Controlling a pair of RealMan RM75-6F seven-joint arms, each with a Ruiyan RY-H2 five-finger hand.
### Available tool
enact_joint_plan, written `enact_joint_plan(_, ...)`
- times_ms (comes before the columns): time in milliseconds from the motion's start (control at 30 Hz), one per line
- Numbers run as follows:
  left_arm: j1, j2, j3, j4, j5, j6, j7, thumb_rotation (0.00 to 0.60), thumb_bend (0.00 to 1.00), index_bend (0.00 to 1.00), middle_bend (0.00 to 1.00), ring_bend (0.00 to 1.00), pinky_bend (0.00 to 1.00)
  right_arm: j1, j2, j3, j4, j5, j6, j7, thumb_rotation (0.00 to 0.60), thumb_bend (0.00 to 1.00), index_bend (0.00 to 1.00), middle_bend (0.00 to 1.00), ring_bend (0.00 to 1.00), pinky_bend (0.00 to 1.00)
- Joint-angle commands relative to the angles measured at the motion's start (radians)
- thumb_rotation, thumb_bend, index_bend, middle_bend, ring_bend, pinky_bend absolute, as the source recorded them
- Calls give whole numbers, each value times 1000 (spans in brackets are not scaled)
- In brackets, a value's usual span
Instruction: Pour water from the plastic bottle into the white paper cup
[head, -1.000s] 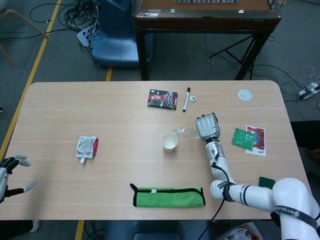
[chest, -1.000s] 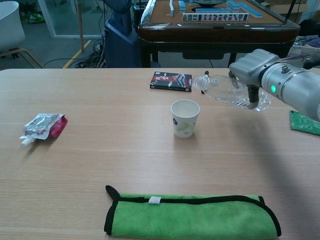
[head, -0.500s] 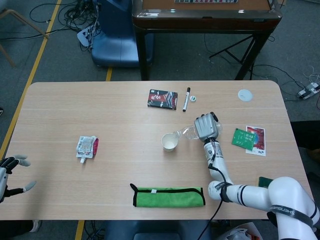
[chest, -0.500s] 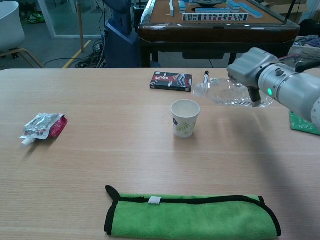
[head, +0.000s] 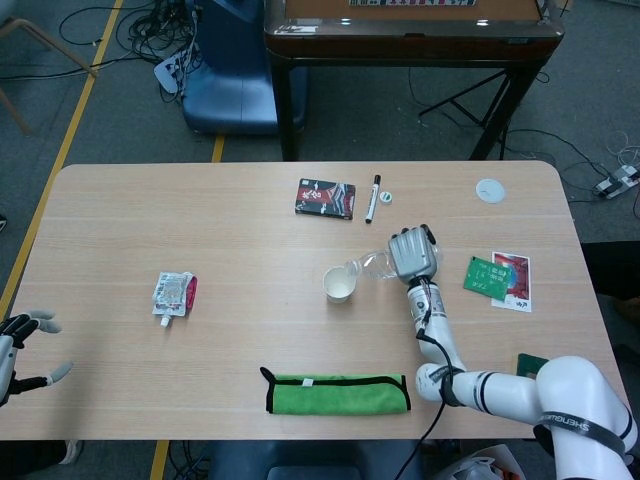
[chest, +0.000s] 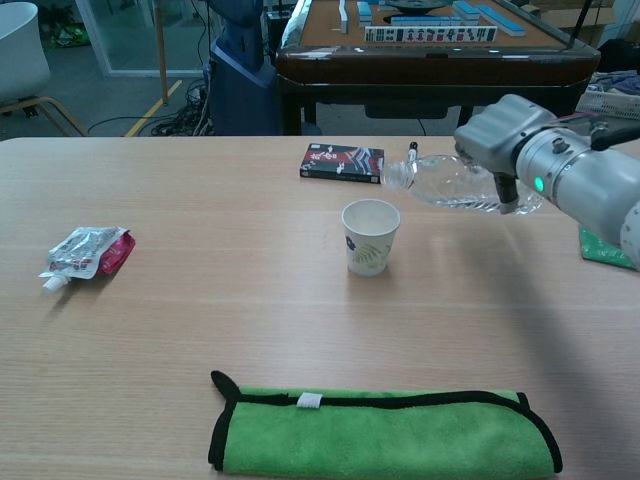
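Right hand (chest: 510, 140) is gripping the plastic bottle (chest: 450, 184), tipping it sideways.
Its mouth is hanging just above the white paper cup (chest: 370, 237); left hand (head: 18, 345) is held spread in the air.

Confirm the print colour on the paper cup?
White paper cup with a green leaf-like print on its side, clearest in the chest view.

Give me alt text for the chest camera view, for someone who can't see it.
The robot's right hand holds a clear plastic bottle tipped nearly flat, mouth above a white paper cup on a wooden table. A folded green cloth lies in front.
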Motion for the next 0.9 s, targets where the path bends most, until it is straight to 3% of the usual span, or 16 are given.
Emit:
enact_joint_plan(33, 0, 0, 0, 0, 0, 0, 0, 600, 86, 427, 305, 285, 459, 2, -3, 3, 1, 2, 7, -13, 600, 97, 602, 622, 509, 520)
enact_joint_plan(900, 1, 2, -2, -1, 0, 2, -2, 600, 85, 427, 305, 285, 459, 23, -19, 16, -20, 79, 66, -176, 600, 96, 602, 622, 509, 521)
